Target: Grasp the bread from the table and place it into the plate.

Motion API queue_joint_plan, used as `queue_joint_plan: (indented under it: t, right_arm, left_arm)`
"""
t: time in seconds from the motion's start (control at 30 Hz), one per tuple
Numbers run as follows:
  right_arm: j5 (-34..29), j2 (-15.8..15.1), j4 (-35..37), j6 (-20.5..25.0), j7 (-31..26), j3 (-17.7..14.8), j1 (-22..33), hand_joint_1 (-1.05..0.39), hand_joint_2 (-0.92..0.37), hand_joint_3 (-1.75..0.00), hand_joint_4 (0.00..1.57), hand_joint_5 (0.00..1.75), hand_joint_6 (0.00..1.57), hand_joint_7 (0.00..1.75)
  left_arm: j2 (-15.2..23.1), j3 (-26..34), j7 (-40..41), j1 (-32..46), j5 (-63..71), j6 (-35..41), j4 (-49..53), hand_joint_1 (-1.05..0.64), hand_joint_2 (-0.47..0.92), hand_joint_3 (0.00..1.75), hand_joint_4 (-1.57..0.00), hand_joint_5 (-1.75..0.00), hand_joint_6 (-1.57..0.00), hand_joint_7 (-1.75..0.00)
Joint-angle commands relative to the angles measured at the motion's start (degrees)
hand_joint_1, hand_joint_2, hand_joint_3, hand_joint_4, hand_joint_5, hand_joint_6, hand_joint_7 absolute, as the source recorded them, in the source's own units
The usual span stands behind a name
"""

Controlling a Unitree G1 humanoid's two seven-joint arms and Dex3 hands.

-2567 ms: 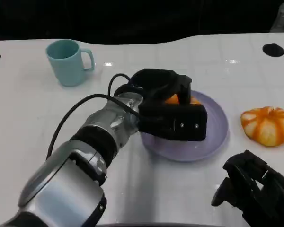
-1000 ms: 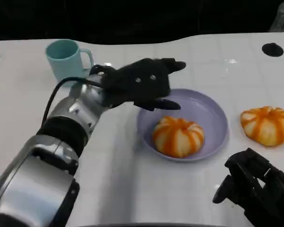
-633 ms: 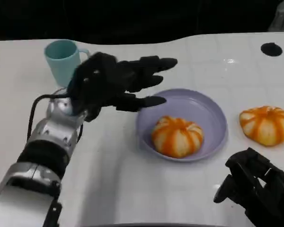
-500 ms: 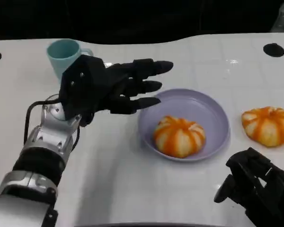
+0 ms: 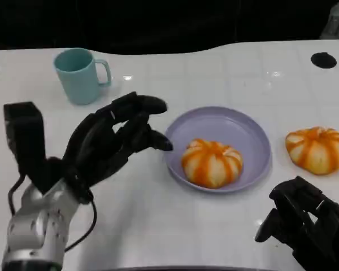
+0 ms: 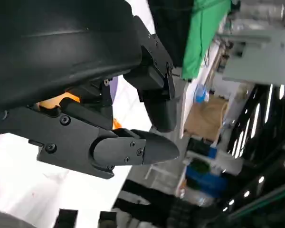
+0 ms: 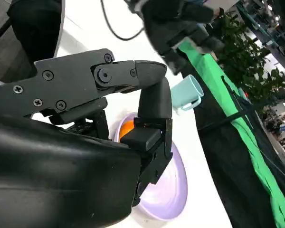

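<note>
Now two breads: one [image 5: 212, 162] in the plate [image 5: 254, 132], one [image 5: 317, 148] beside; left hand [image 5: 110, 141] fingers spread, empty

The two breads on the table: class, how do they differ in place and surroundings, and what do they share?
The bread in the plate lies inside the purple plate, near the middle of the table; the bread on the table lies on the bare white table, right of the plate and apart from it. The first is nearer the left hand. Both are round, orange with pale stripes, and untouched.

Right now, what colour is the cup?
The cup is light teal, seen best in the head view.
</note>
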Motion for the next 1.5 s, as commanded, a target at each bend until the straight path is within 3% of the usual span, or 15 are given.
queue_joint_plan:
  t: [0.03,0.5,0.93,1.5]
  right_arm:
    - [0.01,-0.25,-1.02,0.02,-0.48,0.06,0.25,-0.51,-0.92,-0.24,0.58,1.72,0.55,1.42]
    - [-0.33,-0.30,-0.37,-1.90,1.07,0.24,1.62,-0.50,-0.92,-0.23,0.63,1.69,0.59,1.43]
    - [-0.23,-0.70,-0.04,-2.40,1.65,0.06,1.34,-0.50,-0.92,-0.24,0.61,1.74,0.57,1.46]
    - [0.73,-0.74,0.74,-1.56,1.94,-1.25,0.49,-0.53,-0.92,-0.16,0.63,1.69,0.61,1.38]
  left_arm:
    - [-2.13,2.18,6.39,6.60,-5.30,7.15,-9.57,-0.62,0.92,0.39,-0.75,-1.74,-0.52,-1.66]
    - [-4.49,2.84,14.27,20.72,-11.69,14.19,-24.07,-0.57,0.92,0.44,-0.87,-1.75,-0.64,-1.75]
    - [-4.31,2.03,15.67,26.07,-11.04,13.23,-25.03,-0.55,0.92,0.43,-0.89,-1.75,-0.67,-1.75]
    - [-4.75,-0.04,17.09,28.95,-8.42,10.52,-25.01,-0.56,0.92,0.47,-0.86,-1.75,-0.60,-1.75]
